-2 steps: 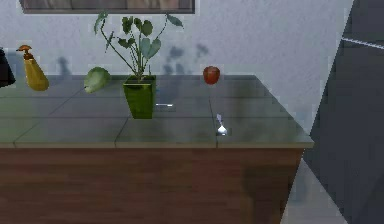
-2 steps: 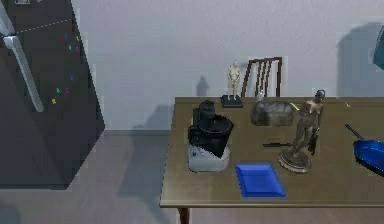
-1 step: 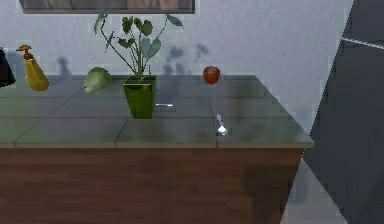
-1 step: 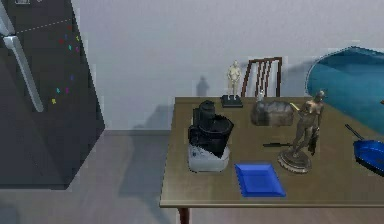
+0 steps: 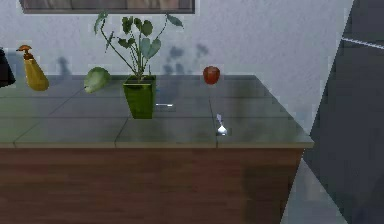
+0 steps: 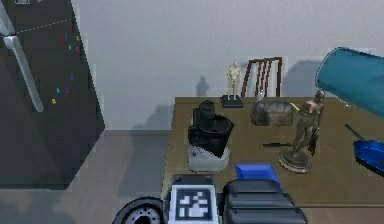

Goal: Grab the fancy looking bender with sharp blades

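Note:
A blender (image 6: 210, 140) with a dark jug on a white base stands near the left front edge of a brown table (image 6: 250, 150) in the arm side view. At that view's bottom edge, a white square with black marks (image 6: 195, 205) sits just below the blender. The gripper's dark body (image 6: 142, 212) shows right of the square. Its far end is cut off by the edge, so I cannot tell whether it holds anything.
On the table stand a bronze figure (image 6: 305, 130), a small pale statue (image 6: 234, 80), a grey lump (image 6: 272, 112) and a blue pan (image 6: 370, 152), with a chair (image 6: 262, 75) behind. A dark fridge (image 6: 40, 100) stands left. Ahead, a tiled counter (image 5: 60, 125) bears a potted plant (image 5: 139, 97), a yellow bottle (image 5: 35, 72) and a red round thing (image 5: 211, 75).

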Robot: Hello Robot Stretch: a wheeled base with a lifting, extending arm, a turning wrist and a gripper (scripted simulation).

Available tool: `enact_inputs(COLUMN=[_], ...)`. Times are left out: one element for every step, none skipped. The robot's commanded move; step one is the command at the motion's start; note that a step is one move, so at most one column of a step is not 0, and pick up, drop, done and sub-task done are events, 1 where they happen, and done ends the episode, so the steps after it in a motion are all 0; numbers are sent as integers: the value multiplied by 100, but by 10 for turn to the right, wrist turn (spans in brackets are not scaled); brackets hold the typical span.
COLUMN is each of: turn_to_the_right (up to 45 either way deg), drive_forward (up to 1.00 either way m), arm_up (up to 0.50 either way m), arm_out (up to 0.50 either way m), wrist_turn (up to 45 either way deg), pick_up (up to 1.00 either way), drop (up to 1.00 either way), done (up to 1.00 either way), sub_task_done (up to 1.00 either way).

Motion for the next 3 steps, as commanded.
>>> enact_inputs(turn_to_the_right=[0,0,0], drive_forward=[0,0,0], arm_up=[0,0,0], arm_out=[42,0,0], wrist_turn=[0,450,450], pick_up=[0,0,0], drop=[0,0,0], done=[0,0,0], sub_task_done=[0,0,0])
